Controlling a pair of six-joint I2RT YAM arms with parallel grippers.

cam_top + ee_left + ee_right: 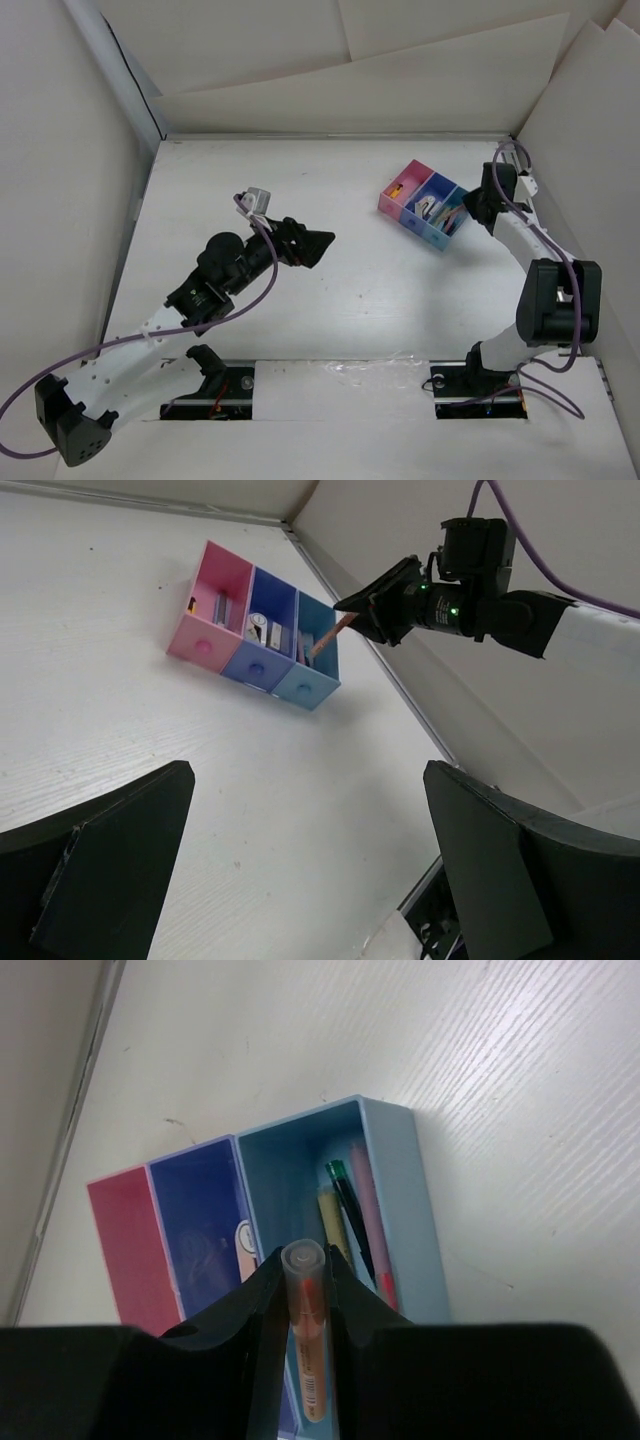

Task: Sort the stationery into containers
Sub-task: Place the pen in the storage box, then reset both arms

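Fine print runs along the orange pen (308, 1345), too small to read. The mark on a white piece (258, 626) in the purple-blue box (256, 667) is just as illegible. The right gripper (360, 608) reaches in from the far right, tilted downward. It pinches the pen, whose tip is over the light blue box (415, 1210) at the right end of the row. That box holds a green-capped pen (350, 1215) and a pink one (366, 1205). The left gripper (318, 246) hovers over mid-table (400, 300), jaws spread wide and facing the boxes.

left gripper (320, 249): jaws wide apart | right gripper (303, 1272): clamped, arm extended
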